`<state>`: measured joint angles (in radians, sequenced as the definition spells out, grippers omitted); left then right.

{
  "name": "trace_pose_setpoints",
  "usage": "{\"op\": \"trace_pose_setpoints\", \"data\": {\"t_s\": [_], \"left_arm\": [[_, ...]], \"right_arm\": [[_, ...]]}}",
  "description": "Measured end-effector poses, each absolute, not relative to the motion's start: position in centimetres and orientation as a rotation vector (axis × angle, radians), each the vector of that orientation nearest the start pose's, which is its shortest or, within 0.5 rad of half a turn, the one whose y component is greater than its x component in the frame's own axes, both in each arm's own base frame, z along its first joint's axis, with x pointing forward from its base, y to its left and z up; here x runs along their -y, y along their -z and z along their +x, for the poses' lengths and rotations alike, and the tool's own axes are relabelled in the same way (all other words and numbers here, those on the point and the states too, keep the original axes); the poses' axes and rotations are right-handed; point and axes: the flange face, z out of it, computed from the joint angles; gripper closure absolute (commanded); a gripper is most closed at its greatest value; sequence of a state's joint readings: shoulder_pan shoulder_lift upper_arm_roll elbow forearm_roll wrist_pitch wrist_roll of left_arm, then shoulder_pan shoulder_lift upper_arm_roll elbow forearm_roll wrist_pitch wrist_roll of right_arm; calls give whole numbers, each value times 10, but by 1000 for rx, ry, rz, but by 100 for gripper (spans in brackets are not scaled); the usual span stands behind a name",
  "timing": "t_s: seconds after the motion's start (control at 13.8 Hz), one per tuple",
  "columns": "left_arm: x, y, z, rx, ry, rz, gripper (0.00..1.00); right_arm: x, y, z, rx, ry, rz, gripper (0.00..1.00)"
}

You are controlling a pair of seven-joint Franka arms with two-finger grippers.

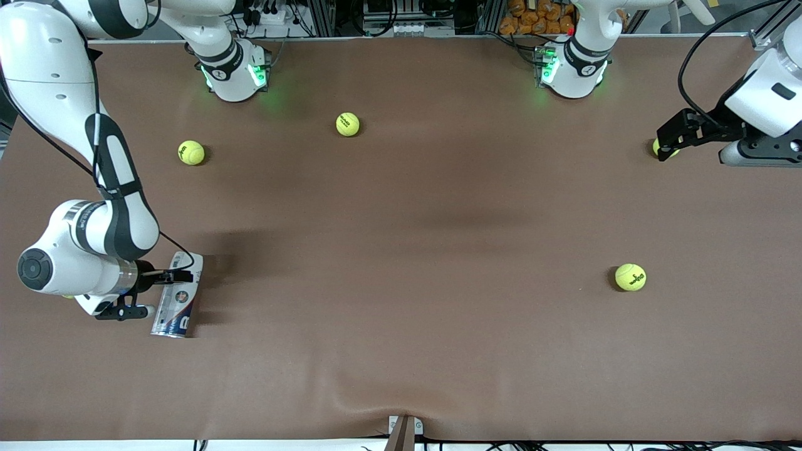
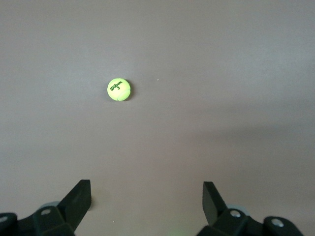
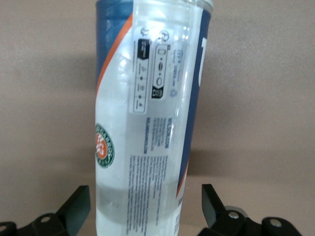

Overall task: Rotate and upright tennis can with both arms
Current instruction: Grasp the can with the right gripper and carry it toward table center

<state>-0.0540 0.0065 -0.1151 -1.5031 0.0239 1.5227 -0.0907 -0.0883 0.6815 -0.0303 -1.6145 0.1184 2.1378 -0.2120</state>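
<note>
We see the can (image 1: pixel 178 294) lying on its side on the table (image 1: pixel 401 250), toward the right arm's end and fairly near the front camera. The right gripper (image 1: pixel 182 275) is low over the can's upper part, its fingers (image 3: pixel 74 206) spread wide on either side of the can's body without pinching it. In the right wrist view the can (image 3: pixel 147 123) runs between the open jaws, label and small round emblem facing up.

The left gripper (image 1: pixel 669 139) waits at the left arm's end of the table, over a ball (image 1: pixel 658 149), jaws wide apart and holding nothing. In its wrist view we see one ball (image 2: pixel 118 89) on the table ahead.
</note>
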Motion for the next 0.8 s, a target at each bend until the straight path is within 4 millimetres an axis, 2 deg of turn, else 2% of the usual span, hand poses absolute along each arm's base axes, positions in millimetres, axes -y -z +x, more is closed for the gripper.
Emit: {"op": "trace_pose_setpoints", "data": {"t_s": [0.29, 0.58, 0.8], "left_arm": [[101, -640, 546, -150, 22, -3117, 0], [102, -638, 546, -155, 20, -3117, 0], [103, -635, 547, -156, 22, -3117, 0]], "right_arm": [[70, -202, 673, 48, -197, -3038, 0], [60, -194, 682, 139, -99, -3069, 0], [59, -181, 681, 214, -113, -3103, 0]]}}
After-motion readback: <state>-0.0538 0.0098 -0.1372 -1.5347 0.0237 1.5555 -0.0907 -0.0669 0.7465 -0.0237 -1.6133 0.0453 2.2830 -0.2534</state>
